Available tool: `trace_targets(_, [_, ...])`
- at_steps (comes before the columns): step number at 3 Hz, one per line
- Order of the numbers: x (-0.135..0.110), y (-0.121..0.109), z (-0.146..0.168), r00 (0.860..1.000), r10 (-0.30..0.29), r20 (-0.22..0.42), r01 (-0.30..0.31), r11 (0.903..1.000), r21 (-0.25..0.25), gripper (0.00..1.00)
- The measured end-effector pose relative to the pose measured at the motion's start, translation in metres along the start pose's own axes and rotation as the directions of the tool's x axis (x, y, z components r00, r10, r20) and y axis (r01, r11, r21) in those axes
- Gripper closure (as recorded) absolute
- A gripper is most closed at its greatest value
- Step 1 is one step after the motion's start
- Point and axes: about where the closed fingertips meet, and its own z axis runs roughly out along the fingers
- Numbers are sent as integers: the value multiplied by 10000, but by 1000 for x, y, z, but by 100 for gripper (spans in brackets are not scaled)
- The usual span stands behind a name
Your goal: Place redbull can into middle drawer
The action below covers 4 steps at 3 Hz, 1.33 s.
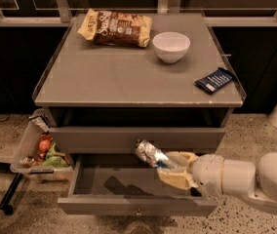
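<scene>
The redbull can [149, 154] is a shiny silver-and-blue can, held tilted in my gripper [173, 167]. My gripper comes in from the right and is shut on the can's lower end. It holds the can just above the inside of the open middle drawer [104, 182], near its right half. The drawer is pulled out, with its grey front and small knob [138, 211] toward me. The upper drawer [104, 139] just above it is closed.
The cabinet top [128, 77] holds a chip bag [116, 28], a white bowl [171, 46] and a dark blue flat packet [214, 80]. A clear bin with snacks [38, 150] hangs on the cabinet's left side. My white arm [255, 179] fills the lower right.
</scene>
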Motion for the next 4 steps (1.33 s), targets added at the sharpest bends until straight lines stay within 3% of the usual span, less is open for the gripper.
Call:
trace_targets(1, [68,-12,32,9904,1340,328,-1314,9888,-709,100])
trace_targets(2, [90,-9,46,9786,1990,522,-1923,9750,-1113,100])
trace_targets(3, [90,-10,46,9785,1996,522,-1929,9749,-1112,100])
trace_targets(4, [123,-35,58,9561,2897,430,-2844,9535,-1001,100])
